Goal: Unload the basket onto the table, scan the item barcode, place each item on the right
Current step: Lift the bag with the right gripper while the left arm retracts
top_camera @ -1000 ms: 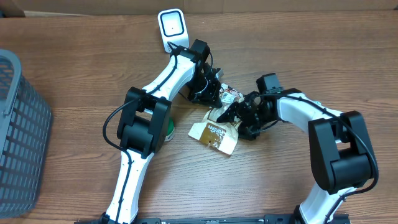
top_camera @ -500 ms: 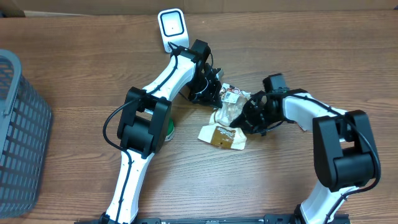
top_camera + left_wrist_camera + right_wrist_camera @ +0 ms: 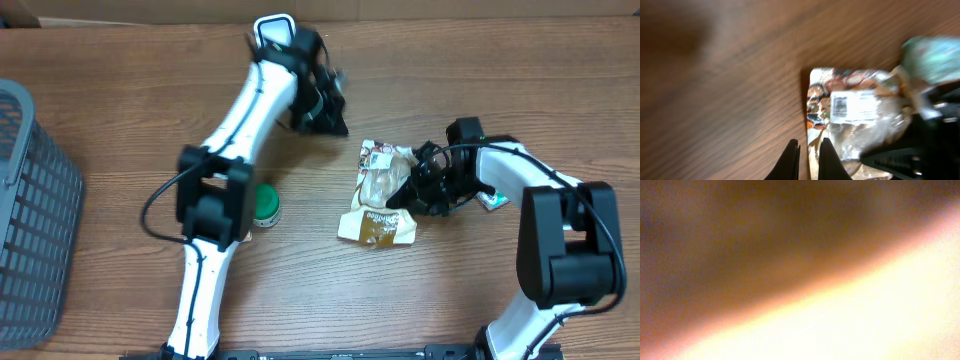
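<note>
The left arm has moved. A second ago its gripper was down by the bag. Now the left gripper [image 3: 330,105] is up at the far side of the table [image 3: 120,90], close to the white scanner [image 3: 272,32]. It is well apart from the bag. The arm now hides part of the scanner.

The bag [image 3: 378,195] has moved too. It slid a bit to the right and turned, and now it lies flat on the table, right of the middle. The right gripper [image 3: 412,188] was wide open a second ago. Now it is closed and pinches the right edge of the bag. The green round thing [image 3: 265,205] is in the same spot, left of the bag. The gray basket [image 3: 35,190] is at the left edge.

The left wrist view shows things the top view does not. The two fingers [image 3: 792,160] are almost touching, with nothing between them. The bag is seen from close up, with a white label [image 3: 855,106] with black bars facing up. A blurry blue-green thing [image 3: 932,52] is past the bag's right end. The dark right gripper covers the bag's near right corner.

The right wrist view is only a brown and bright blur. Nothing can be made out there.
</note>
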